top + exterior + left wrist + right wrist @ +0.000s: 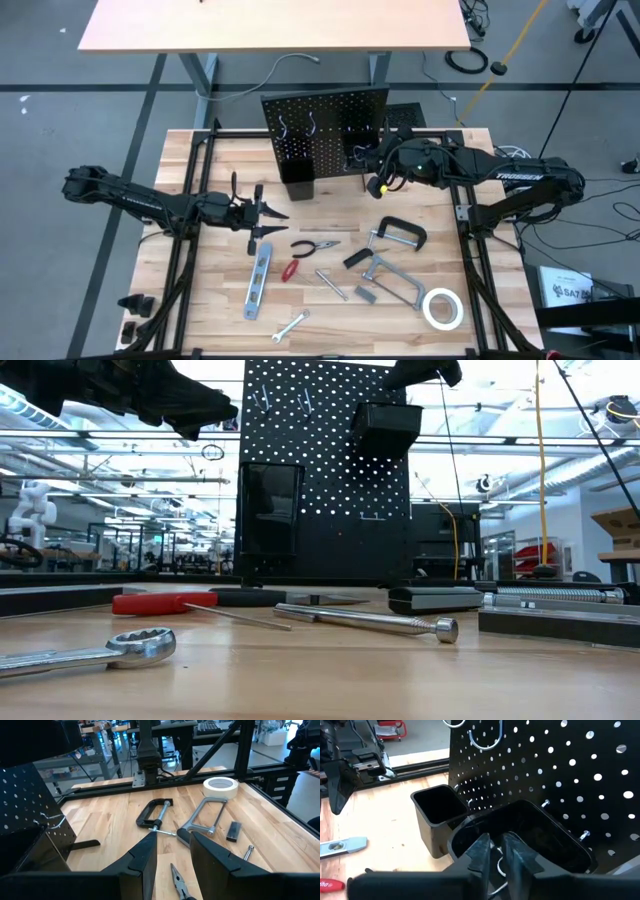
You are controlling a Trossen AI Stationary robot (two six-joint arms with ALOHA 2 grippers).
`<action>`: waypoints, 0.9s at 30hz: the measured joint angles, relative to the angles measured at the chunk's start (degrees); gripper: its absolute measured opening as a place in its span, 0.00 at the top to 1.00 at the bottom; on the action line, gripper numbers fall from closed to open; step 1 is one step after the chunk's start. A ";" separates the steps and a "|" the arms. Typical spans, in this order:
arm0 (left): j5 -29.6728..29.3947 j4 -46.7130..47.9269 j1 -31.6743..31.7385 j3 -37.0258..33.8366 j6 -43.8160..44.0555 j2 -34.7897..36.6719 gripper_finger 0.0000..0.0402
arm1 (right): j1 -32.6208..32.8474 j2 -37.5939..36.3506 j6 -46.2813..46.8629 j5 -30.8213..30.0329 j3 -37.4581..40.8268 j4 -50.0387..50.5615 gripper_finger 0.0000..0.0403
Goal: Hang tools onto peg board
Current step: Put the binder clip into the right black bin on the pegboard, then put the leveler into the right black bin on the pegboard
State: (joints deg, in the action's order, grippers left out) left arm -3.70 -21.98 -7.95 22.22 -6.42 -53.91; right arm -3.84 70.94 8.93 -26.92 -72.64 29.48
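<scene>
The black peg board [325, 125] stands upright at the table's far middle, with silver hooks and two black bins. My right gripper [496, 851] hovers over the mouth of the right, higher bin [555, 842], its fingers nearly together around a thin silver thing [498, 868]. My left gripper [172, 847] is open and empty above the table at left [268, 213], over the pliers [313, 246]. The level [258, 280], red screwdriver [290, 270], C-clamp [400, 232], hacksaw [390, 278], wrench [290, 325] and tape roll [442, 308] lie flat on the table. My right gripper has a thin silver thing [498, 868] between its two fingers, which come from above, slanting down into the bin's mouth. The fingers hide which part they are on. The thing reaches down into the bin, clear of the table.
The lower bin [435, 815] hangs left of the higher one, with silver hooks [487, 740] above it. A silver rod [331, 284] and a small dark block [365, 294] lie among the tools. The table's near left corner has small black pieces on it.
</scene>
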 joint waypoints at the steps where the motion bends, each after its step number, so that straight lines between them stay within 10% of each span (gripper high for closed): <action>1: 0.00 0.00 -0.02 0.00 0.00 0.00 0.70 | 0.00 0.00 0.09 -0.04 0.00 -0.01 0.87; 15: 0.00 0.00 -0.02 0.00 0.00 0.00 0.70 | 0.17 0.00 -0.65 1.01 0.00 -0.04 0.70; 27: 0.00 -0.04 -0.02 0.00 0.01 0.00 0.70 | 4.65 0.55 0.60 17.97 -0.04 -2.26 0.70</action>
State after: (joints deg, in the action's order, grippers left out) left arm -3.70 -22.02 -7.97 22.22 -6.40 -53.91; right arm 0.82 71.49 9.52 -8.94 -72.69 27.22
